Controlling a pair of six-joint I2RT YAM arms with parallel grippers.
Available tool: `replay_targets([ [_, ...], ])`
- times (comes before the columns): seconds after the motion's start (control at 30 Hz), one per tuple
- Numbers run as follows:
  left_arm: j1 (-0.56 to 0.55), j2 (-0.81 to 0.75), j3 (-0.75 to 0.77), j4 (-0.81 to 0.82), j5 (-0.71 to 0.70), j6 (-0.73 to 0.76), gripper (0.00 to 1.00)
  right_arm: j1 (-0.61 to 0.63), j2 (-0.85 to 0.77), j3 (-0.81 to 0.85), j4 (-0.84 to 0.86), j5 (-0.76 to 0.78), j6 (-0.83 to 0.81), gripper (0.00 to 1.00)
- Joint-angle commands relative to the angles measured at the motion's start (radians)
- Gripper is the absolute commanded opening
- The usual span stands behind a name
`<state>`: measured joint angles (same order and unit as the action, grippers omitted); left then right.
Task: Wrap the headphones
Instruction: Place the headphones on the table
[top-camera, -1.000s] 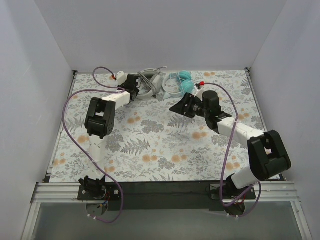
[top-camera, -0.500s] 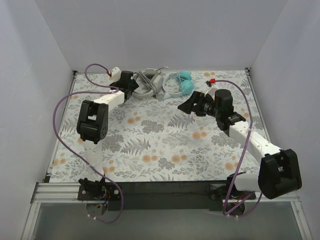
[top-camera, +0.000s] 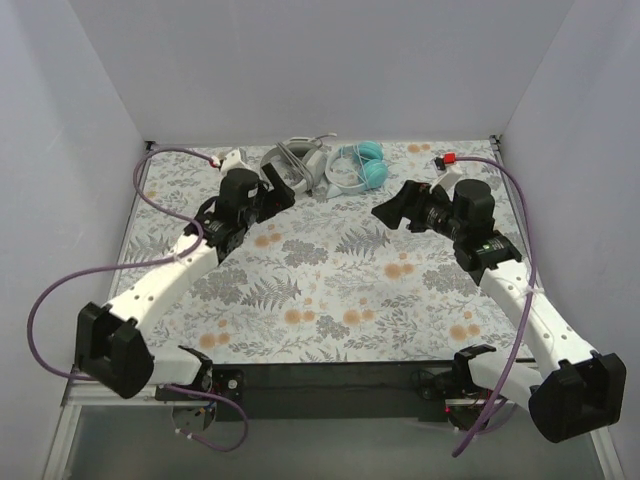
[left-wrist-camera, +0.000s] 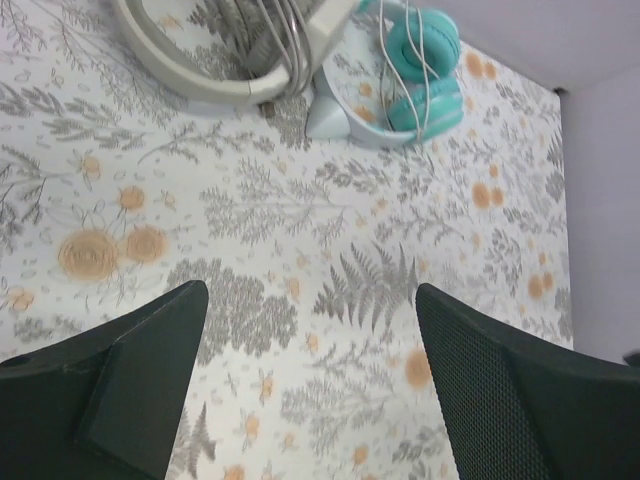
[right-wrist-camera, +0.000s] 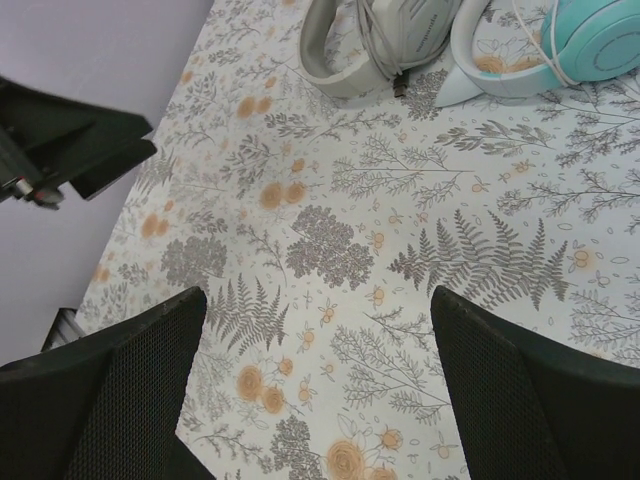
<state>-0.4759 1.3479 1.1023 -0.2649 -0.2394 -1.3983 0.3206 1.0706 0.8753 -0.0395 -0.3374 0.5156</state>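
Grey headphones and teal headphones sat side by side on the desk, with left gripper and right gripper hanging near them, jaws wide, empty.

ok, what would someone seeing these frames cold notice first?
Two pairs of headphones lie side by side at the far edge of the floral table cover: the teal pair on the right, the white-grey pair on the left, each with its cord draped over it. The left claw and the right claw both point toward them, wide open and empty, short of touching.
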Motion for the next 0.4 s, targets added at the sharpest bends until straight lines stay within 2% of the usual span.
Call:
replay_targets([
  [0.0, -0.016, -0.18, -0.112, -0.066, 0.061, 0.065, 0.84, -0.006, -0.047, 0.054, -0.074, 0.052, -0.072, 0.98],
  [0.07, -0.018, -0.286, -0.151, -0.097, 0.068, 0.082, 0.85, -0.005, -0.069, 0.063, -0.109, 0.076, -0.094, 0.98],
  [0.2, -0.021, -0.384, -0.206, -0.152, 0.084, 0.117, 0.87, -0.005, -0.115, 0.051, -0.149, 0.146, -0.144, 0.98],
  [0.37, -0.021, -0.435, -0.22, -0.145, 0.124, 0.116, 0.88, -0.005, -0.155, 0.027, -0.178, 0.215, -0.19, 0.98],
])
